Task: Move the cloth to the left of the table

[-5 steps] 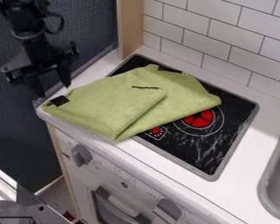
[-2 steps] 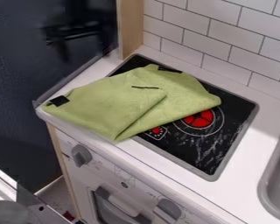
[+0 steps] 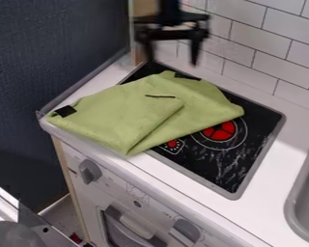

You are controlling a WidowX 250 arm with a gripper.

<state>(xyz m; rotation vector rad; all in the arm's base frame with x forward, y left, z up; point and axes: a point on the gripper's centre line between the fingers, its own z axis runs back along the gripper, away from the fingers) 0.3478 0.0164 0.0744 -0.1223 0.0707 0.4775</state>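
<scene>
The black gripper hangs in the upper middle of the camera view, above the back edge of the stove top. Its two fingers point down and stand wide apart, with nothing between them. Below and in front of it lies the green cloth, folded over itself. The cloth spans from the counter's left end across the left part of the black stove top, apart from the gripper. A black tag marks its left corner.
The black stove top with red burner marks shows right of the cloth. A grey sink is at the right edge. Behind the counter rise a white tiled wall and a wooden post. Knobs line the counter's front.
From the upper left, beyond the counter's left end, the gripper has moved right to above the back of the stove top. The cloth has stayed in place.
</scene>
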